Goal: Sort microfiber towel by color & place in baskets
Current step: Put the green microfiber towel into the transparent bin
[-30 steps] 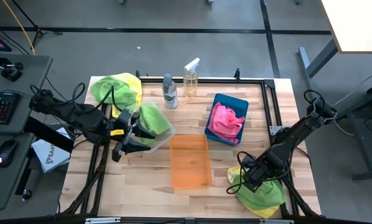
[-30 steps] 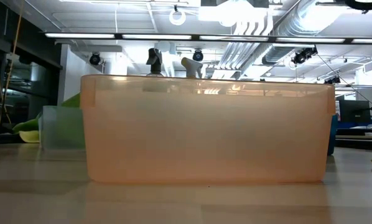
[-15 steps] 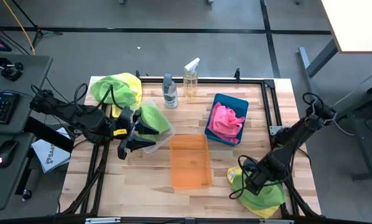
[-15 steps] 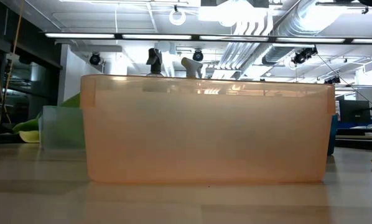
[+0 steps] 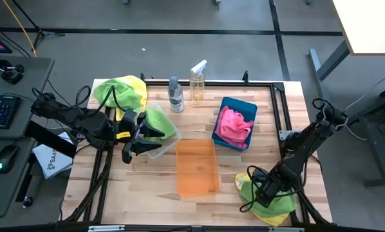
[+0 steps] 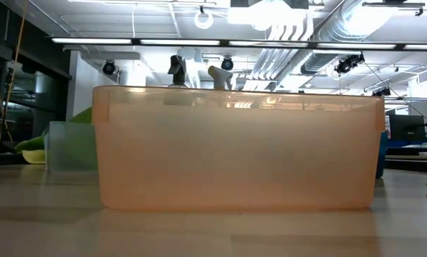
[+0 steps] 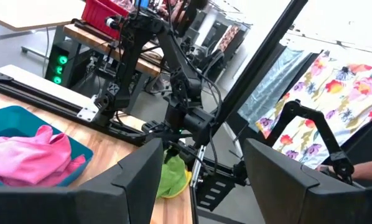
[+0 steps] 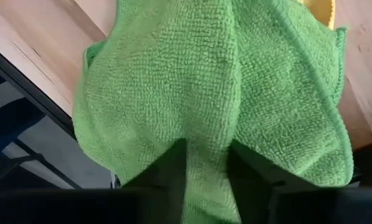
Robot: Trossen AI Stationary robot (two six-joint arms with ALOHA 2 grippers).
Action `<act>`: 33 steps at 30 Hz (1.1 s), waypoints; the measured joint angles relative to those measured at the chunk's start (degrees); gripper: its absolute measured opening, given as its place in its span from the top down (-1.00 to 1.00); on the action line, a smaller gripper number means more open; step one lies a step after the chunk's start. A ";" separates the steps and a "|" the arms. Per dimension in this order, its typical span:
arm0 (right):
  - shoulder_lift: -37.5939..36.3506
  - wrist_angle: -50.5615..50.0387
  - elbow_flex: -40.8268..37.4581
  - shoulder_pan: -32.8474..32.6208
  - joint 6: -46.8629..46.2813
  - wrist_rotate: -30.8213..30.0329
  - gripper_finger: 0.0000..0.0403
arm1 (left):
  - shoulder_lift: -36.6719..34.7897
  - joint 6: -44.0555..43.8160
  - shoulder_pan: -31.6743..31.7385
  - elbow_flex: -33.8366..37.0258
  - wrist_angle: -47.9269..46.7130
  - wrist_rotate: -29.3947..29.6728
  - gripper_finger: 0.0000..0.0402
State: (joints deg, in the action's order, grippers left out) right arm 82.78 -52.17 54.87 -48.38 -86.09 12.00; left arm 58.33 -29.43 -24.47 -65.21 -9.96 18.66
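Observation:
My right gripper (image 5: 259,191) is down on a lime green towel (image 5: 273,200) at the table's near right corner. The towel fills the right wrist view (image 8: 204,93), and a yellow towel (image 5: 243,179) peeks out beside it. My left gripper (image 5: 136,143) is open and empty at the near left corner of the clear basket (image 5: 169,143), which holds a green towel (image 5: 159,122). A pink towel (image 5: 234,125) lies in the teal basket (image 5: 247,106). The orange basket (image 5: 196,167) stands at the middle. A green and yellow pile (image 5: 120,91) lies at the far left. My right gripper pinches a raised fold of the green towel (image 8: 208,155) between its two fingers (image 8: 167,174). The fingers come from above, pointing down. The rest of the towel lies spread on the table, partly over the table's edge.
Two spray bottles (image 5: 175,95) (image 5: 197,82) stand at the far edge behind the baskets. The orange basket (image 6: 235,150) fills the low view. A black frame runs along the table's right edge (image 5: 289,129). Bare wood lies near the front left (image 5: 128,187).
My right gripper has gone toward the table's near edge and down onto the green towel. My left gripper has stayed by the clear basket, nearly still.

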 joint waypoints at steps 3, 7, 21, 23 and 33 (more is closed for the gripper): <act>0.00 -0.19 0.30 -0.61 0.01 0.36 0.88 | 0.00 0.57 0.07 0.00 0.11 0.08 -0.06; 0.00 -1.87 3.81 -1.23 0.27 -0.72 0.95 | -0.46 2.43 0.07 0.00 1.60 0.22 -0.06; -0.07 -21.40 44.55 1.55 22.20 -39.37 1.00 | -5.33 11.17 0.13 0.00 6.98 5.17 -0.06; -0.07 -18.72 47.43 3.39 28.22 -44.33 1.00 | -5.79 14.71 0.13 0.00 11.15 5.22 -0.06; 1.86 21.68 43.24 23.95 65.27 -40.04 1.00 | -6.32 33.29 0.12 -0.02 31.07 5.17 -0.06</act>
State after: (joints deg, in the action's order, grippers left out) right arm 84.64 -30.48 98.11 -24.43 -20.83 -28.04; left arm 52.01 3.86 -24.35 -65.23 21.11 23.83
